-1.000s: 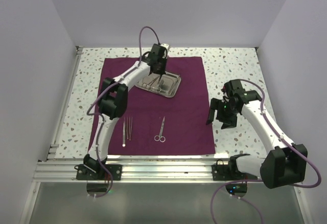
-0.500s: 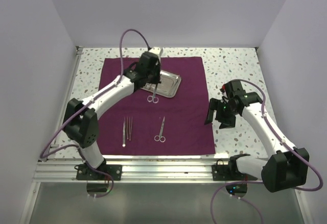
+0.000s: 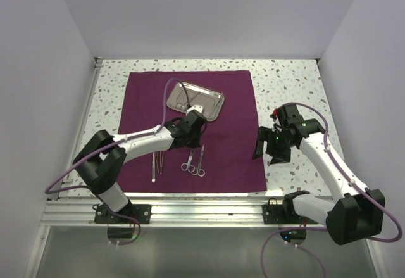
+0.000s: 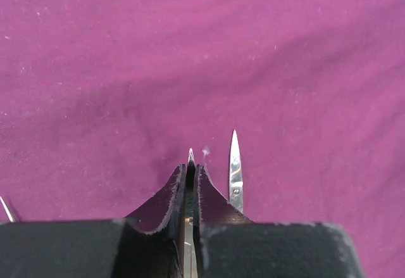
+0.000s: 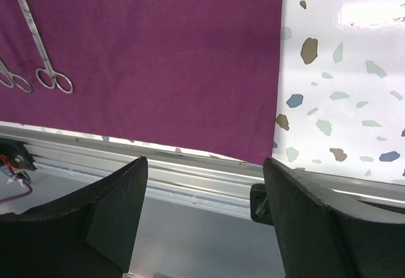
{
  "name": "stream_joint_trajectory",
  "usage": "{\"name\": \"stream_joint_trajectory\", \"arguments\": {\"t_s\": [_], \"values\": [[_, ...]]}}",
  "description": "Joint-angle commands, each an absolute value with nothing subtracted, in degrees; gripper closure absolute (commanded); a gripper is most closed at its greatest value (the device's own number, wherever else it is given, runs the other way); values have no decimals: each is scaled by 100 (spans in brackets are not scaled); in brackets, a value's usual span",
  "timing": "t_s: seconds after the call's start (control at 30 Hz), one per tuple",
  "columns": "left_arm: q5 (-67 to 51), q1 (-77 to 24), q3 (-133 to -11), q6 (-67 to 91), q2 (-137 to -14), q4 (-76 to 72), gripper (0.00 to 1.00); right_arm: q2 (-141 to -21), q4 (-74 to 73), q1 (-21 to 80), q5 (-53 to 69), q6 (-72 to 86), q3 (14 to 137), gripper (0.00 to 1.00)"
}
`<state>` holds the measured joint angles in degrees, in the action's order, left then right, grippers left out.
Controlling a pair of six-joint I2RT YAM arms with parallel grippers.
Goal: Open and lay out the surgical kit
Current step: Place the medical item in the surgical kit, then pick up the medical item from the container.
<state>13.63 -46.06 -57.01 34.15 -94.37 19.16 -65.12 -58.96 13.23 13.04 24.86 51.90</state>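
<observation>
The surgical kit's maroon cloth (image 3: pixel 231 110) lies spread flat, with the steel tray (image 3: pixel 212 107) at its far middle and a few thin instruments in it. Tweezers (image 3: pixel 156 162) and one pair of scissors (image 3: pixel 200 161) lie on the near part of the cloth. My left gripper (image 3: pixel 192 145) is shut on a second pair of ring-handled scissors (image 3: pixel 187 165), low over the cloth right beside the laid pair. In the left wrist view its tip (image 4: pixel 190 156) pokes out between the closed fingers, with the laid pair's blade (image 4: pixel 235 171) alongside. My right gripper (image 3: pixel 267 146) hangs open over the cloth's right edge.
The speckled table (image 3: pixel 288 85) shows around the cloth. An aluminium rail (image 3: pixel 202 205) runs along the near edge, and the right wrist view shows this rail (image 5: pixel 190 173) just below the cloth's hem. White walls close in the left, back and right sides.
My left arm has swung from the tray toward the near side, carrying a pair of scissors down beside the laid pair. The right arm has barely shifted.
</observation>
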Motion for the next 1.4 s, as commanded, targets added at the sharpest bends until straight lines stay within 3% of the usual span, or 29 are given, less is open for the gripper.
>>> {"name": "stream_joint_trajectory", "arguments": {"t_s": [0.0,0.13,0.27,0.47,0.63,0.77,1.13,1.37], "values": [[1442,-4588,-5774,3718,-9272,1353,89,-6355,-5968,1354,1371,2496,5124,23],[1239,-4597,-6029,3569,-9378,1371,65,-6363,-5950,1354,1318,2531,5133,22],[1292,-4518,-6572,3279,-9422,1581,54,-6398,-5906,1354,1231,2575,5142,22],[1038,-3561,-7556,2411,-9720,1653,57,-6539,-5827,1362,1073,2707,5220,22],[712,-2937,-8734,1522,-10738,1845,57,-6873,-5827,1362,976,2777,5396,22],[475,-2769,-9963,907,-11679,2214,57,-7154,-5810,1354,888,2821,5563,22],[97,-2514,-11740,589,-13472,2311,55,-7910,-5862,1362,616,2848,6047,22],[-141,-2408,-12085,501,-14088,2285,55,-8209,-5933,1354,466,2804,6222,23]]}}
